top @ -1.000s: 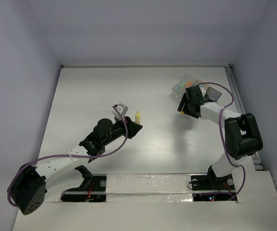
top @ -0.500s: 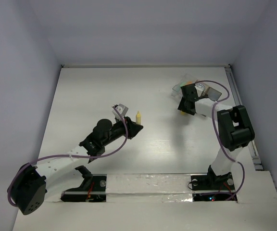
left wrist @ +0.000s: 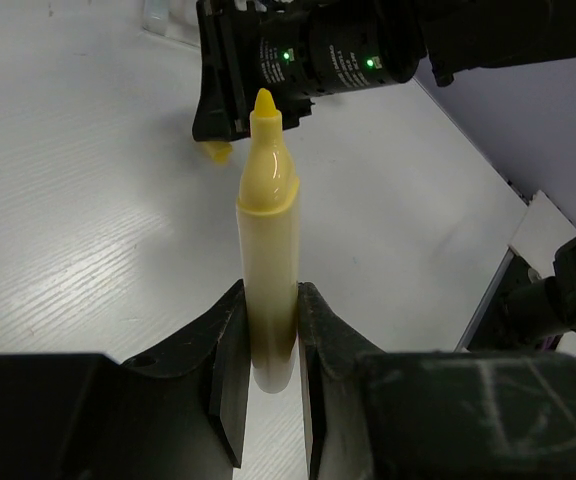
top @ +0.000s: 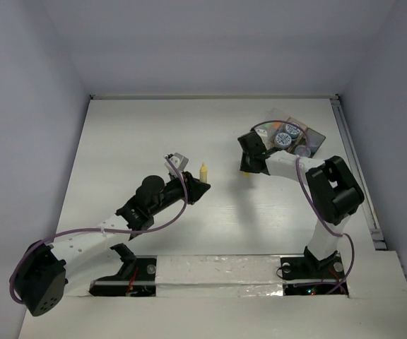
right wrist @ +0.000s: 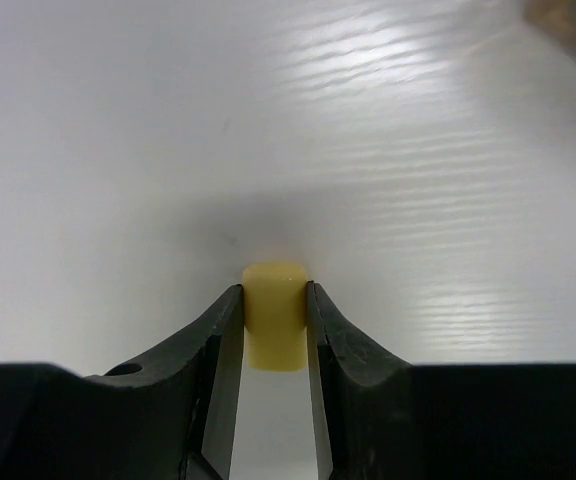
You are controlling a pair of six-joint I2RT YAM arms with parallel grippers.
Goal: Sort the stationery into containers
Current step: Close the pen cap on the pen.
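My left gripper (top: 200,185) (left wrist: 270,295) is shut on a yellow highlighter pen (top: 203,171) (left wrist: 268,240). The pen stands upright with its bare tip up. My right gripper (top: 248,168) (right wrist: 273,300) hovers right of it, shut on a short yellow cap (right wrist: 274,318) (top: 246,174), also seen from the left wrist (left wrist: 216,152). A gap of white table separates cap and pen. The containers sit at the back right: a dark tray (top: 318,136) holding round jars (top: 287,130), with a clear box edge (top: 277,114) behind the right arm.
The white table (top: 140,134) is walled at the back and sides. The right arm's forearm (top: 288,164) crosses in front of the containers. The arm bases and cables run along the near edge (top: 217,268).
My right gripper has swung left, away from the containers and toward the pen, and its jaws have closed on the yellow cap. The left arm and pen have not moved.
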